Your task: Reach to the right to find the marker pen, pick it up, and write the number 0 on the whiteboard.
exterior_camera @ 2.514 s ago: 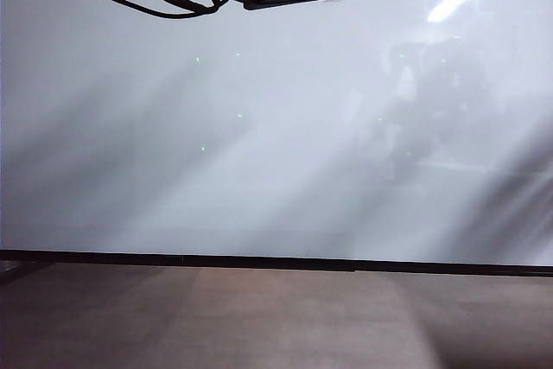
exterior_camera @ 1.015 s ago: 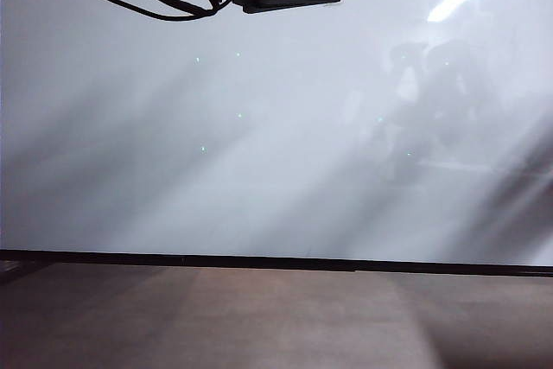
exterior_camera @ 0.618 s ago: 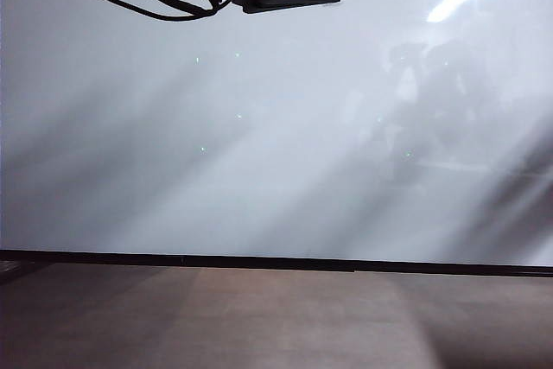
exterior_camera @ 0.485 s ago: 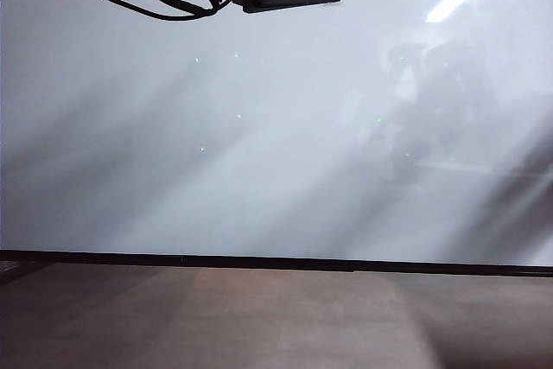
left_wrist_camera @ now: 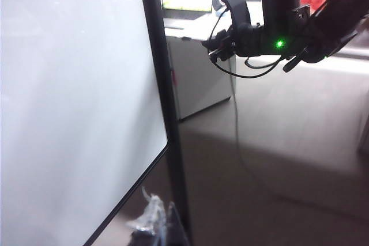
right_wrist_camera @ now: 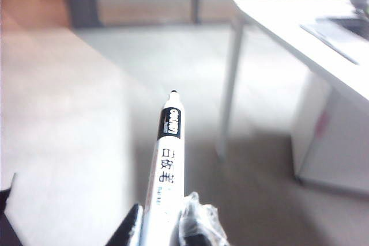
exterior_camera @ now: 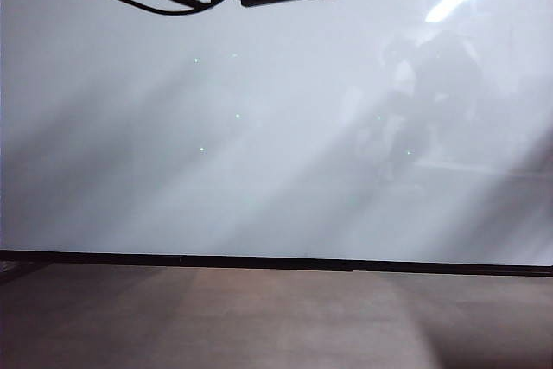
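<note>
The right pincer point(right_wrist_camera: 164, 226) is clenched on the marker pen point(right_wrist_camera: 164, 159), whose dark tip points away over open floor, toward twelve o'clock in the right wrist view. So the pick-up looks done; the number 0 is not yet written, and the whiteboard point(exterior_camera: 259, 127) is blank in the exterior view.

The left pincer point(left_wrist_camera: 154, 223) sits by the board's black frame, near its corner; whether it is released or clenched cannot be told.

A white tabletop point(right_wrist_camera: 300, 33) stands at two o'clock of the pen. The board face offers wide clear room.
</note>
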Action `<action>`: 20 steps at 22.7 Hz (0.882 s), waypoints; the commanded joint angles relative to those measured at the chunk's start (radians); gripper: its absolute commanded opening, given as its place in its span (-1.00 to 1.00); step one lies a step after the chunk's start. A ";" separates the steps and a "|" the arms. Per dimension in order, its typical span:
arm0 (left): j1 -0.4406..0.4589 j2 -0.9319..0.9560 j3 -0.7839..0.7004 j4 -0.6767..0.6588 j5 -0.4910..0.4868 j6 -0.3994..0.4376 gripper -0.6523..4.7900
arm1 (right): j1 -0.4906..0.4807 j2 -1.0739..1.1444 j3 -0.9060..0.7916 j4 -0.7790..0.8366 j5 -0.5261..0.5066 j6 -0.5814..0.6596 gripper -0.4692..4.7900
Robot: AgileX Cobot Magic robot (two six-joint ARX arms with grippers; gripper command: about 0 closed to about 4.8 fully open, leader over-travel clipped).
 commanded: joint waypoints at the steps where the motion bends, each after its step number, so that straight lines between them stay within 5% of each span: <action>1: 0.016 -0.061 0.042 -0.129 -0.066 -0.089 -0.78 | 0.013 -0.207 -0.052 -0.202 0.057 0.000 -0.83; 8: 0.019 -0.087 0.326 -0.466 -0.105 -0.084 -0.78 | 0.114 -0.703 -0.183 -0.520 0.095 0.035 -0.83; 13: 0.017 -0.166 0.397 -0.573 -0.176 0.048 -0.78 | 0.338 -0.912 -0.176 -0.661 0.107 0.058 -0.83; 17: 0.020 -0.216 0.397 -0.631 -0.236 0.043 -0.78 | 0.573 -0.962 -0.141 -0.698 0.184 0.099 -0.83; 20: 0.019 -0.227 0.398 -0.626 -0.244 0.043 -0.78 | 0.651 -0.921 -0.067 -0.720 0.190 0.082 -0.83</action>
